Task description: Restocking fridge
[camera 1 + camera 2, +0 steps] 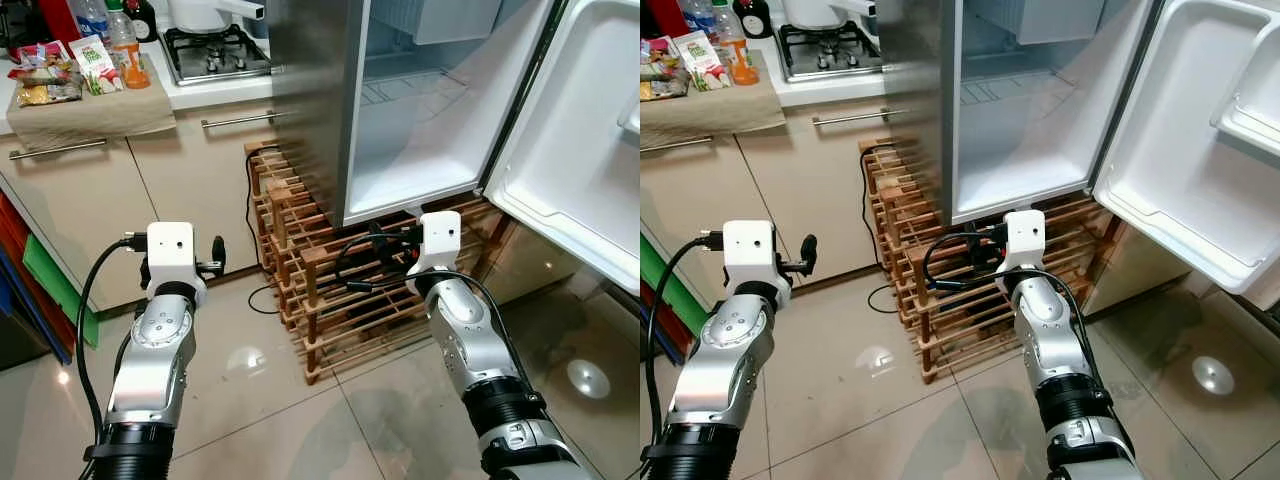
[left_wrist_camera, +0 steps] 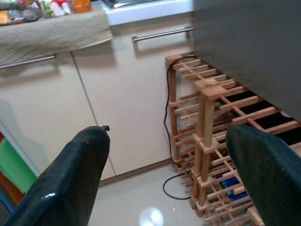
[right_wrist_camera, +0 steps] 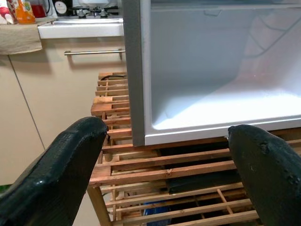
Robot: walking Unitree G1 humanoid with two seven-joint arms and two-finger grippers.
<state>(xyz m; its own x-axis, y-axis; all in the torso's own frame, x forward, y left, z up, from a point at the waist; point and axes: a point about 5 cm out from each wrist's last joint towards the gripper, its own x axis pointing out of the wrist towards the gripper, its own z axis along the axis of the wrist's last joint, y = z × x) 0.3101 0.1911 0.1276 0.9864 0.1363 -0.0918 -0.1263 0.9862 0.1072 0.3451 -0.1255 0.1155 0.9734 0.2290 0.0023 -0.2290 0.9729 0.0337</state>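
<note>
One fridge (image 1: 420, 110) stands with its one door (image 1: 590, 150) swung wide, just ahead of the right jaws. One wooden rack (image 1: 330, 270) sits under it. Two cabinet handles (image 1: 57, 150) lie beyond the left jaws. One gas hob (image 1: 213, 52), one orange bottle (image 1: 128, 50), one cloth (image 1: 95, 110) on the desk.

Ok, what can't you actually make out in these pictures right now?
- Fridge upper shelves: cut off by the top edge of the eye views.
- Packet labels on the counter: too small.
- Wooden rack contents: shadowed under the fridge, right wrist view.
- Door bin: cut off by the right edge.
</note>
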